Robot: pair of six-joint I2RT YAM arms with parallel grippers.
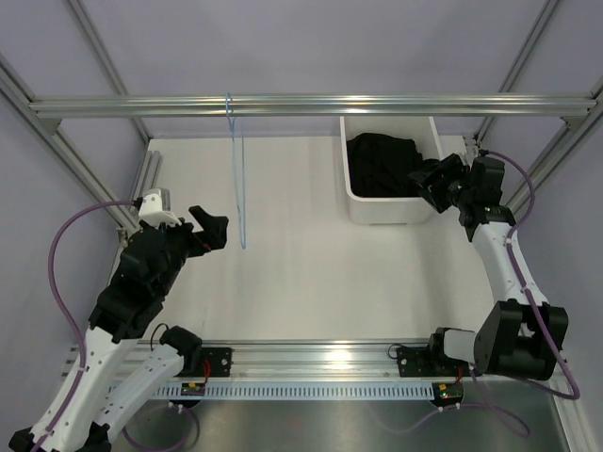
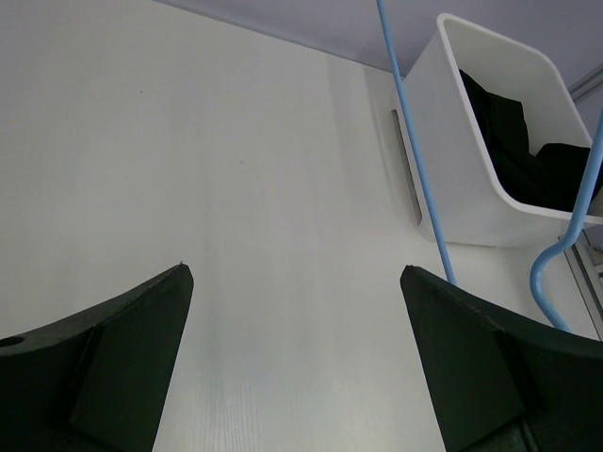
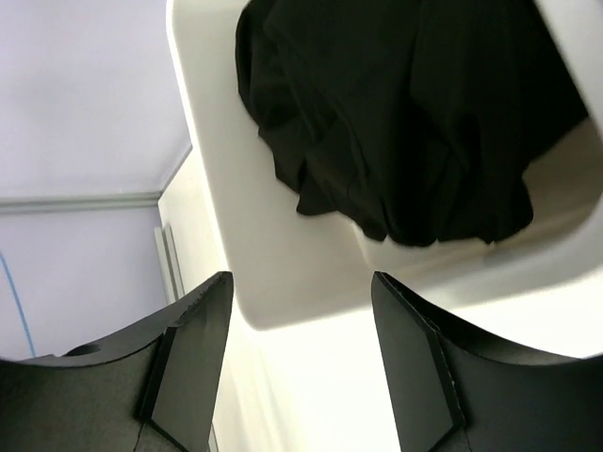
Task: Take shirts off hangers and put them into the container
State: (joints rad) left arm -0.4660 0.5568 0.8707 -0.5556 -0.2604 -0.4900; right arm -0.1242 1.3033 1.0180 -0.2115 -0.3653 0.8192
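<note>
**STATUS: SHIRT IN BASKET, HANGER BARE. RELEASE STEP AT ITS END**

1. Left arm (image 1: 141, 273). The left jaws are spread fully wide and hold nothing. They hover over bare counter (image 1: 311, 273), and only the counter surface shows between them in the left wrist view. No task item lies within their reach line.

2. Hanger (image 1: 238, 179). The light-blue hanger hangs by its hook from the overhead rail (image 1: 283, 104), ahead of the left jaws and to their right, near them but not touching. It carries no garment. Judgement: the removal step is complete for this hanger.

3. Basket (image 1: 382, 211) and shirt (image 1: 382, 165). The white basket stands on the counter well beyond the left jaws to their right, and directly ahead of the right jaws. The black shirt lies crumpled inside it. In the right wrist view one fold lies near the basket's rim; whether it overhangs the rim cannot be told.

4. Right arm (image 1: 499, 250). The right jaws stand parted and empty, just beside the basket's right-hand rim, with the basket wall in line between them.

5. Next move (judgement). No further shirt is visible, so the task appears near complete. The right arm should back away from the rim without catching loose fabric or pushing the basket.

6. Obstructions. The hanging hanger crosses the space between the left jaws and the basket. Any left-arm travel to the right should pass clear of it.
</note>
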